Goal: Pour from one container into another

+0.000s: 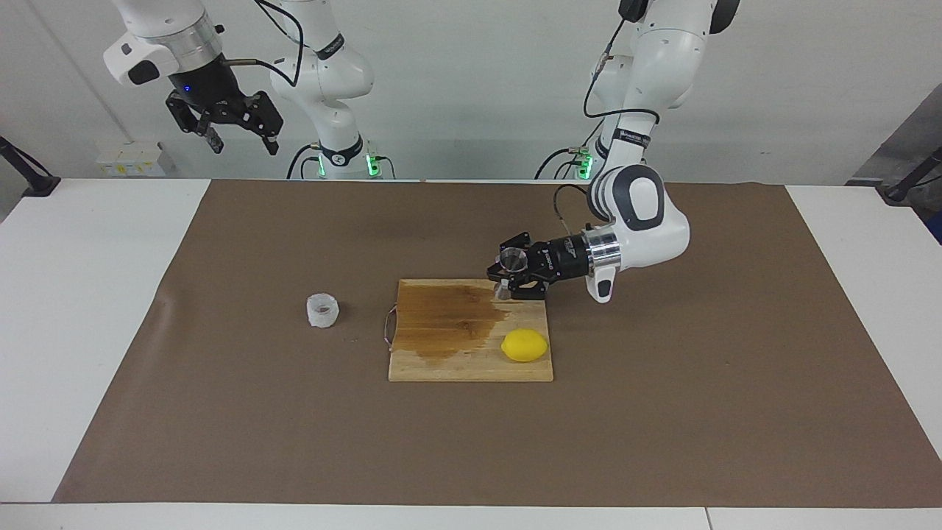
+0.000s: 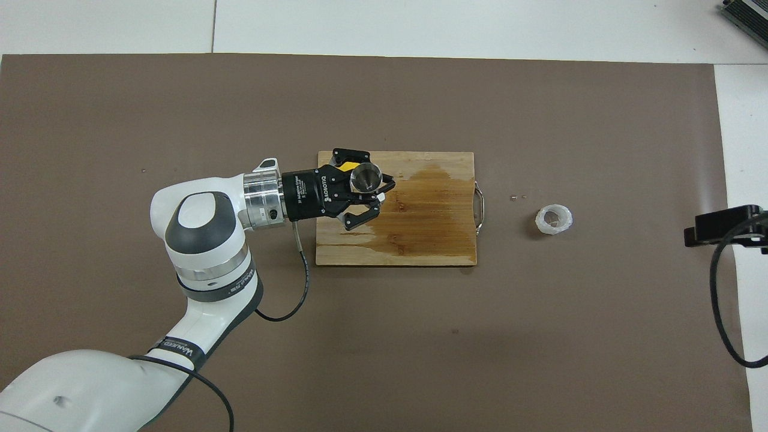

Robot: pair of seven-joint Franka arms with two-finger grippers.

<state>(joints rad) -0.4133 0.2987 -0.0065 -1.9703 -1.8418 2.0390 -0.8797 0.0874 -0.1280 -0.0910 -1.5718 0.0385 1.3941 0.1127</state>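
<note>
Meanwhile left pincer (image 1: pixel 503 281) grips jigger (image 1: pixel 513 260) over wet board (image 1: pixel 471 361); right pincer (image 1: pixel 237 138) waits, gaping wide

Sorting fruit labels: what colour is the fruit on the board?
Yellow lemon, clearest in the facing view.

Count: one steel jigger (image 1: pixel 510 269); one ribbed plastic cup (image 1: pixel 322 311), at 9 o'clock of the board; one lemon (image 1: pixel 524 344); one wooden cutting board (image 1: pixel 449 353); one brown mat (image 1: pixel 662 412); two arms.
</note>
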